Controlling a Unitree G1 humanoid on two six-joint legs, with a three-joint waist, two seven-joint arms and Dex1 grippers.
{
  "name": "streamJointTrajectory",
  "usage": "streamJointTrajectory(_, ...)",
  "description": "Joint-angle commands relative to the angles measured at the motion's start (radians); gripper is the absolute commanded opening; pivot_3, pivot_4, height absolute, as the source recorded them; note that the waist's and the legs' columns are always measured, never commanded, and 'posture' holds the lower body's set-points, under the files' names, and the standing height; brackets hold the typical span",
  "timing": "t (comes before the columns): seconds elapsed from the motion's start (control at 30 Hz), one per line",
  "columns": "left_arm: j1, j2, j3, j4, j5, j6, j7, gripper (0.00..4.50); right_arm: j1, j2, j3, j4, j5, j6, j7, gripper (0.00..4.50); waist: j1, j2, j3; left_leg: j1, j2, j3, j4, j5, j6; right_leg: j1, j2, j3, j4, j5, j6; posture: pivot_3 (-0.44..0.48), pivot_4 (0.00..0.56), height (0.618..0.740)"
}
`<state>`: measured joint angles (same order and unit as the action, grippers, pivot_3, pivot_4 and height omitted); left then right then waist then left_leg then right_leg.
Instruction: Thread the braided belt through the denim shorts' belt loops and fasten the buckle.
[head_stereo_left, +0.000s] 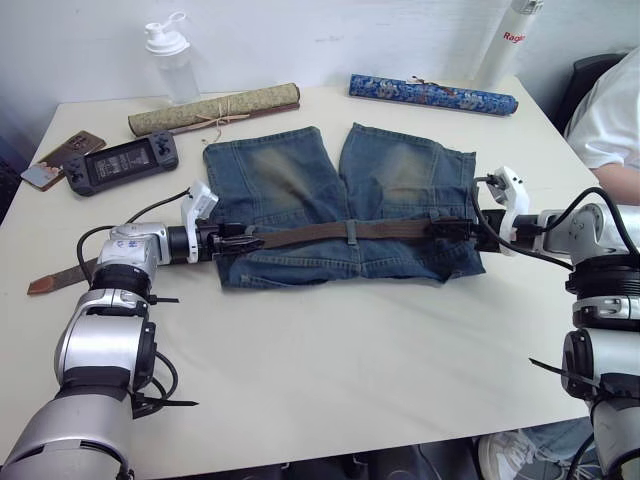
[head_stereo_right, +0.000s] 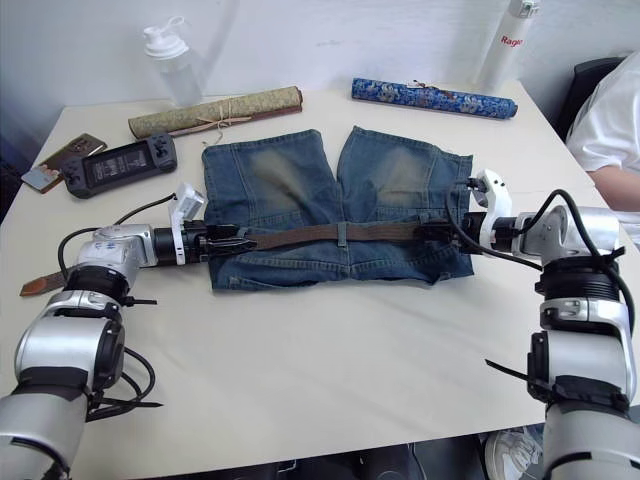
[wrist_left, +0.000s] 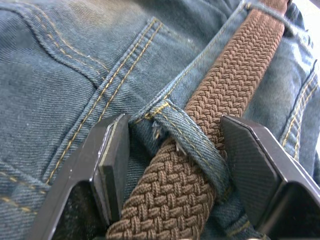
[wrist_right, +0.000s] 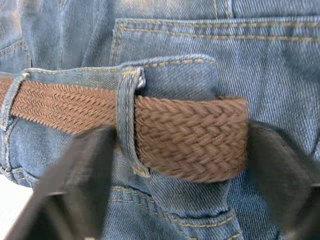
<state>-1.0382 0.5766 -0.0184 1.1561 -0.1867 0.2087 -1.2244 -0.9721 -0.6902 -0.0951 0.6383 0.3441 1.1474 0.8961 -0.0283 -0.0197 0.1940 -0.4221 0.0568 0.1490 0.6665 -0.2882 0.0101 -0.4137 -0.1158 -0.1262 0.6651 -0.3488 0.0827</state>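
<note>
Left gripper (head_stereo_left: 243, 240): at the left end of the waistband, centre-left of the head views; fingers (wrist_left: 107, 165) spread, one either side of the braided belt (head_stereo_left: 340, 233) at a belt loop (wrist_left: 192, 145), touching or nearly touching the denim, nothing pinched. Right gripper (head_stereo_left: 452, 228): at the right end of the waistband, centre-right of frame; fingers spread wide, straddling the belt's end beside another loop (wrist_right: 127, 125), holding nothing. Braided belt: long axis horizontal across the frame, running gripper to gripper along the waistband; passes under loops at left, centre (head_stereo_left: 352, 231) and right. Its right end stops just past the right loop, directly between the right fingers, so the right arm is nearer that end. Tan leather tip (head_stereo_left: 58, 278): on the table at left of frame, beyond the left wrist, nearer the left arm. Buckle: not made out in any view; possibly hidden at the right end. Denim shorts (head_stereo_left: 330, 200): flat on the table (head_stereo_left: 330, 370), centre frame, legs toward the top of frame. Judgement: the coming move turns on the belt's horizontal axis; sliding it along the waistband needs one gripper to close on the strap.
</note>
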Motion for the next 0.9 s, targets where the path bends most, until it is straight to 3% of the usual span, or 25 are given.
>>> streamJointTrajectory(0.03, -0.018, -0.022, 0.014, 0.024, 0.019, -0.003, -0.001, 3.13, -0.026, 0.006, 0.001, 0.003, 0.017, -0.023, 0.024, 2.17, 0.0, 0.0, 0.0, 0.0, 0.0, 0.0, 0.0, 0.0, 0.0, 0.0, 0.0, 0.0, 0.0, 0.0, 0.0, 0.0, 0.15, 0.717)
streamJointTrajectory(0.1, -0.02, -0.026, 0.024, 0.027, 0.023, -0.006, 0.002, 3.13, -0.023, 0.008, 0.0, -0.001, 0.022, -0.025, 0.027, 1.24, 0.0, 0.0, 0.0, 0.0, 0.0, 0.0, 0.0, 0.0, 0.0, 0.0, 0.0, 0.0, 0.001, 0.0, 0.0, 0.0, 0.15, 0.717)
streamJointTrajectory(0.17, -0.018, -0.026, 0.027, 0.027, 0.031, -0.017, 0.001, 2.61, -0.018, 0.008, -0.002, -0.007, 0.025, -0.03, 0.033, 0.46, 0.0, 0.0, 0.0, 0.0, 0.0, 0.0, 0.001, 0.0, 0.0, 0.0, 0.0, 0.0, 0.001, 0.0, 0.0, 0.0, 0.15, 0.717)
streamJointTrajectory(0.23, -0.015, -0.025, 0.029, 0.027, 0.038, -0.032, 0.007, 2.09, -0.013, 0.008, -0.006, -0.016, 0.031, -0.038, 0.042, 0.45, 0.0, 0.0, 0.0, 0.0, 0.0, -0.001, 0.001, 0.0, 0.0, 0.0, 0.0, 0.0, 0.001, 0.0, 0.0, 0.0, 0.15, 0.717)
streamJointTrajectory(0.4, -0.011, -0.028, 0.034, 0.03, 0.059, -0.072, 0.032, 0.24, -0.001, 0.006, -0.017, -0.034, 0.038, -0.059, 0.054, 0.45, 0.0, 0.0, 0.0, 0.0, 0.0, -0.001, 0.002, 0.0, 0.0, 0.0, 0.0, 0.0, 0.003, 0.0, 0.0, 0.0, 0.15, 0.717)
streamJointTrajectory(0.9, 0.008, -0.03, 0.063, 0.023, 0.062, -0.118, 0.048, 0.08, 0.081, -0.016, -0.037, -0.127, 0.069, -0.069, 0.059, 0.45, 0.0, 0.0, 0.0, 0.0, 0.002, -0.001, 0.008, 0.0, 0.001, 0.0, 0.0, 0.001, 0.008, 0.0, 0.0, 0.0, 0.15, 0.717)
